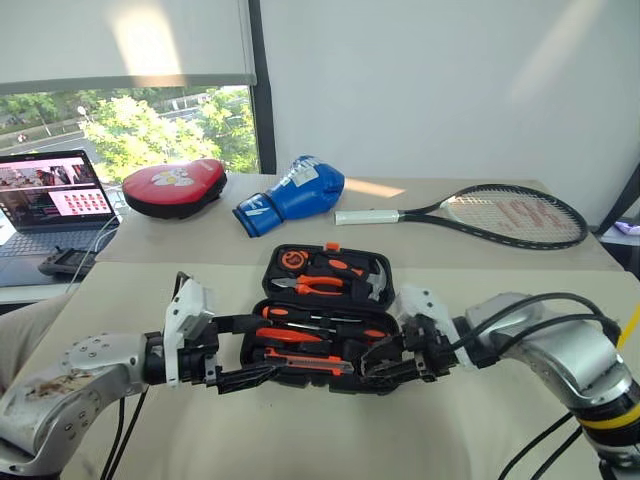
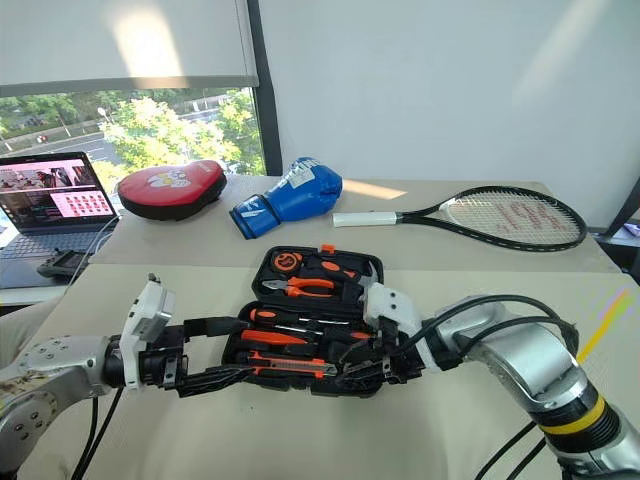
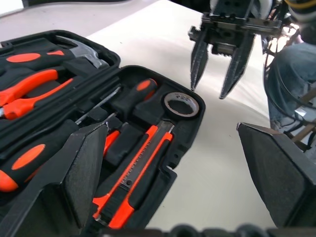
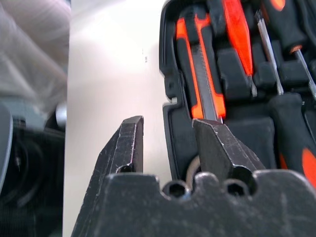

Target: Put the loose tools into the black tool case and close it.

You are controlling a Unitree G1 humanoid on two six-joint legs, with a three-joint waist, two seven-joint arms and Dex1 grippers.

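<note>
Racket (image 1: pixel 510 214) strings with unreadable red lettering

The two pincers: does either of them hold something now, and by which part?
Nothing is held. The left pincer stands wide open over the black tool case, and the right pincer is open above the case's right edge with nothing gripped between its fingers.

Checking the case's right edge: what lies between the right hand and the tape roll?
In the left wrist view, bare table and the case's rim separate the right hand from the tape roll.

Open tool case (image 3: pixel 185 133), tape roll (image 3: pixel 180 104), utility knife (image 3: pixel 140 173) slotted
</note>
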